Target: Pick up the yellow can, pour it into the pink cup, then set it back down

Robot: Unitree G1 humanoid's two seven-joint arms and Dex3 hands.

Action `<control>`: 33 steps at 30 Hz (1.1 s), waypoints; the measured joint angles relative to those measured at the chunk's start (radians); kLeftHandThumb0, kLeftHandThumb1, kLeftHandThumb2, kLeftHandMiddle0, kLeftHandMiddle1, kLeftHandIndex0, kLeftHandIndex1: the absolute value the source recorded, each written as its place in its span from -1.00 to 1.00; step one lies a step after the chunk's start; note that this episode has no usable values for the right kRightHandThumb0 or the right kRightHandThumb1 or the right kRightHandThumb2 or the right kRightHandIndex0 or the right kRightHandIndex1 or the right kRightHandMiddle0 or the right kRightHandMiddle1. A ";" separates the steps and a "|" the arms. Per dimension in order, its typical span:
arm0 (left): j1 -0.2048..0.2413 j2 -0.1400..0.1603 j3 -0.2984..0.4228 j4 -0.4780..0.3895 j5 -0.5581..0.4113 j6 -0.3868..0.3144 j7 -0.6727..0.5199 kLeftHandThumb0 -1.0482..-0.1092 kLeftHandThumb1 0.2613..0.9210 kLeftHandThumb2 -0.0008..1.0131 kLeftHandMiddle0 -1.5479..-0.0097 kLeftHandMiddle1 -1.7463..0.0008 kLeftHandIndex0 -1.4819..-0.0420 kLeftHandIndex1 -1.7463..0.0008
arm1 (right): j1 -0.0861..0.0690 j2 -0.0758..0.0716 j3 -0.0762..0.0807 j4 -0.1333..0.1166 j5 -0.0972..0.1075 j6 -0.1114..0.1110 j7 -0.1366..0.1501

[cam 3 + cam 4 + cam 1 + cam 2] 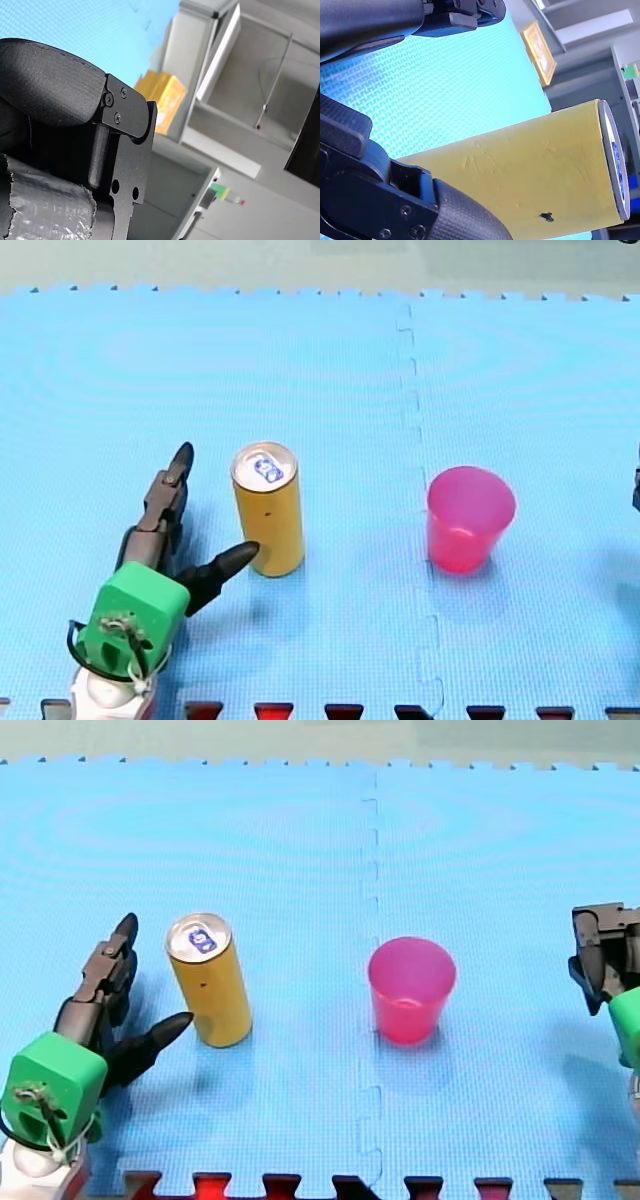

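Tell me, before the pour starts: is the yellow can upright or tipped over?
Upright: the yellow can stands on its base on the blue mat, top end up.

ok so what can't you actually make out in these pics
Contents of the yellow can: its own top covers them, head views.
Whether the left hand, open beside the can, touches it: gap too small, head views.
The right hand: cut off by the second head view's right edge.
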 measured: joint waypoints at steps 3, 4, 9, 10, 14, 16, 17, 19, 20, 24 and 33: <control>0.002 0.000 -0.001 -0.005 -0.001 0.000 -0.010 -1.00 0.74 -1.00 0.88 0.98 0.88 0.99 | 0.000 0.001 -0.001 -0.001 0.001 0.000 0.000; 0.002 0.000 -0.001 -0.006 -0.002 0.000 -0.015 -1.00 0.74 -1.00 0.88 0.98 0.88 0.99 | 0.000 0.001 -0.001 -0.001 0.001 0.001 0.000; 0.003 0.000 0.001 -0.009 -0.016 0.000 -0.044 -1.00 0.77 -0.99 0.88 0.98 0.89 1.00 | -0.001 0.001 -0.002 0.000 0.001 0.004 0.000; 0.003 0.000 0.002 -0.009 -0.018 0.001 -0.050 -1.00 0.78 -0.99 0.87 0.98 0.89 1.00 | -0.002 0.001 -0.002 0.000 0.001 0.005 0.000; 0.003 -0.002 0.003 -0.010 -0.023 0.004 -0.061 -1.00 0.79 -0.98 0.87 0.98 0.89 1.00 | -0.003 0.001 -0.003 0.001 0.001 0.006 0.000; 0.004 -0.003 0.006 -0.011 -0.030 0.007 -0.067 -1.00 0.80 -0.98 0.87 0.98 0.88 1.00 | -0.003 0.001 -0.004 0.001 0.001 0.006 0.000; 0.004 -0.006 0.011 -0.011 -0.041 0.009 -0.075 -1.00 0.80 -0.98 0.86 0.98 0.87 0.99 | -0.003 0.001 -0.005 0.001 0.001 0.006 0.000; 0.004 -0.015 0.024 -0.012 -0.068 0.014 -0.100 -1.00 0.80 -0.99 0.85 0.97 0.85 0.98 | -0.003 0.001 -0.005 0.002 0.002 0.006 0.001; 0.004 -0.019 0.031 -0.012 -0.082 0.015 -0.114 -1.00 0.80 -0.99 0.83 0.97 0.83 0.98 | -0.003 0.001 -0.006 0.002 0.003 0.006 0.002; 0.003 -0.035 0.060 -0.014 -0.135 0.016 -0.164 -1.00 0.80 -0.99 0.82 0.97 0.80 0.97 | -0.003 0.001 -0.008 0.004 0.005 0.006 0.007; 0.003 -0.046 0.082 -0.007 -0.156 0.015 -0.194 -1.00 0.80 -0.99 0.80 0.97 0.79 0.98 | -0.005 0.001 -0.011 0.005 0.007 0.006 0.010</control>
